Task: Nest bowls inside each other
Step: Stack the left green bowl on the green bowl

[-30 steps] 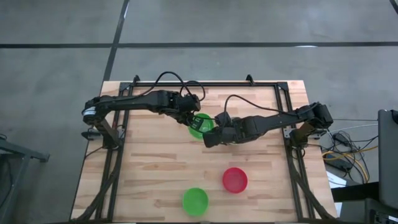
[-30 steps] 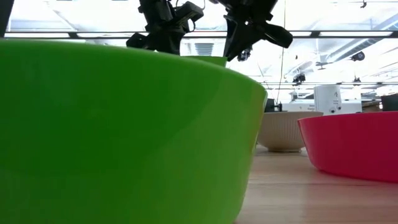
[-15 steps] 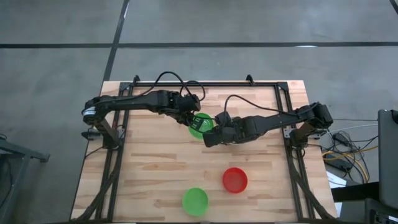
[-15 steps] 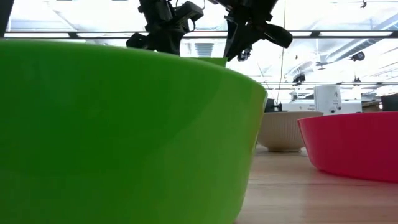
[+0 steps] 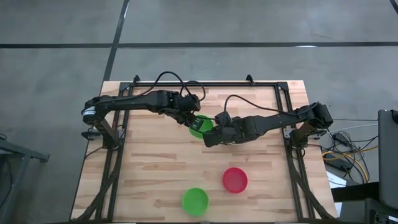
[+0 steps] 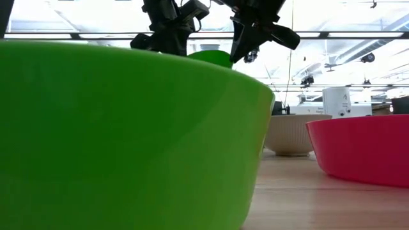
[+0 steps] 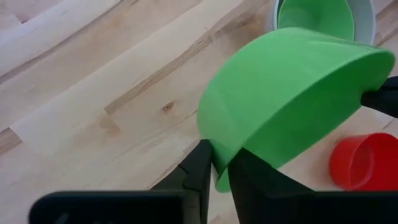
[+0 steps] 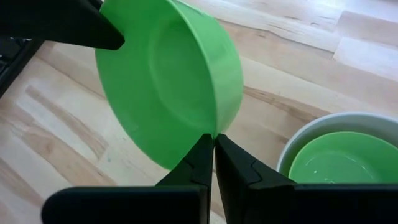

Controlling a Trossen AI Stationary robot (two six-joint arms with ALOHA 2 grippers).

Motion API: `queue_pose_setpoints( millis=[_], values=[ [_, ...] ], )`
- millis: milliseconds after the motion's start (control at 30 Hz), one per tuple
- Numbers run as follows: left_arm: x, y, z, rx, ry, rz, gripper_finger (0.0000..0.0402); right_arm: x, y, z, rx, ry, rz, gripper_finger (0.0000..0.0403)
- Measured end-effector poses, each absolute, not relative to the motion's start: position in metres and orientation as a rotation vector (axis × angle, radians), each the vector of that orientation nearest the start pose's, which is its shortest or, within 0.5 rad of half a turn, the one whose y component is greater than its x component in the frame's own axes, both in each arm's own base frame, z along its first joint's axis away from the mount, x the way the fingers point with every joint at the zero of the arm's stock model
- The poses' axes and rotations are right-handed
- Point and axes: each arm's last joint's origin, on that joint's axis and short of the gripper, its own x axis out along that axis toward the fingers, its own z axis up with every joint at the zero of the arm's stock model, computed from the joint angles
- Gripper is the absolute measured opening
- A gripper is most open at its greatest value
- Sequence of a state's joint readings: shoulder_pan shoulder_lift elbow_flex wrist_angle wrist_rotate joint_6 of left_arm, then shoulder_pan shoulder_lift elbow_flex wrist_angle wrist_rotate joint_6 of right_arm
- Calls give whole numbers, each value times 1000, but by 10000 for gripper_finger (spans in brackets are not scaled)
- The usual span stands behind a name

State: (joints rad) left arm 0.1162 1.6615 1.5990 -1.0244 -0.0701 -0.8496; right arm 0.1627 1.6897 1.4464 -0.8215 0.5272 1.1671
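A bright green bowl (image 5: 200,124) hangs tilted above the middle of the table, between my two grippers. My right gripper (image 8: 214,146) is shut on one side of its rim. My left gripper (image 7: 219,173) is at the opposite side, a little open, with one finger on either side of the rim. Just beyond, another green bowl (image 8: 329,162) sits nested in a pale grey-white bowl (image 8: 298,142) that rests on the wood. A red bowl (image 5: 235,179) and a third green bowl (image 5: 195,201) stand apart near the table's front edge. My left gripper has the bowl's rim (image 7: 219,182) between its parted fingers, one inside and one outside, coming from the table's left; I cannot tell whether they touch it. My right gripper pinches the rim (image 8: 216,130) on the opposite side between its two fingers, slanting down from the table's right. The bowl is clear of the table and tipped steeply, its hollow turned toward this gripper.
The low view is largely blocked by the near green bowl (image 6: 128,140), with the red bowl (image 6: 358,147) to its right and the pale bowl (image 6: 291,134) behind. Bare wood lies to the left and front left of the held bowl.
Both arms have kept still. In the low view the held bowl's rim, level before, now stands tipped up on one side.
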Motion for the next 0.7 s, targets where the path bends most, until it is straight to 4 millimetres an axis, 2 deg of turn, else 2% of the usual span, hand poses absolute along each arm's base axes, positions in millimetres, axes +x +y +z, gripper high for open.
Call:
queue_pose_setpoints(
  millis=[233, 700],
  values=[
    [334, 41, 327, -787, 944, 612, 58, 345, 42, 284, 690, 677, -847, 8],
    [321, 39, 345, -795, 885, 587, 60, 344, 40, 286, 681, 656, -864, 8]
  ],
)
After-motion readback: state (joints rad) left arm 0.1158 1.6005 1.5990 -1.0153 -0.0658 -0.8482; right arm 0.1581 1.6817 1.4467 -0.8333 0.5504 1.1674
